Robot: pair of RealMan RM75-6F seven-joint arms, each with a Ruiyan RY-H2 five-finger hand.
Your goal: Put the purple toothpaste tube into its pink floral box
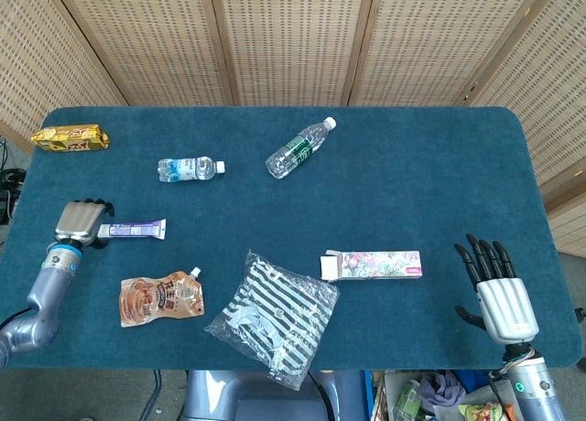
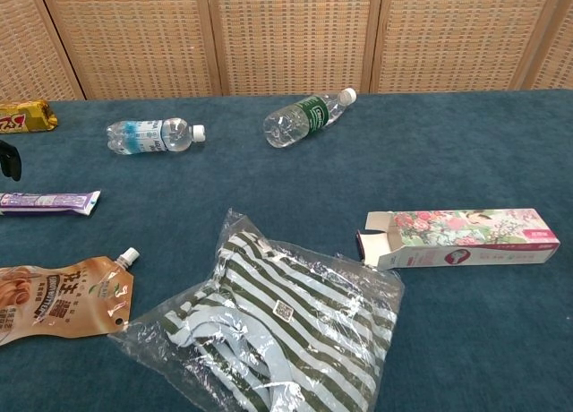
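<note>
The purple toothpaste tube (image 1: 134, 229) lies flat at the table's left side, cap end pointing left; the chest view shows the tube (image 2: 49, 201) too. My left hand (image 1: 82, 221) hovers at that cap end with fingers bent downward, holding nothing. In the chest view only a dark fingertip (image 2: 9, 158) shows above the tube. The pink floral box (image 1: 374, 264) lies on its side right of centre. The box (image 2: 461, 237) has its left end flap open. My right hand (image 1: 494, 291) stays at the front right edge, fingers spread and empty.
Between tube and box lies a striped cloth in a clear bag (image 1: 273, 318). A brown spouted pouch (image 1: 159, 299) sits in front of the tube. Two water bottles (image 1: 189, 169) (image 1: 298, 148) and a golden snack pack (image 1: 70, 138) lie further back.
</note>
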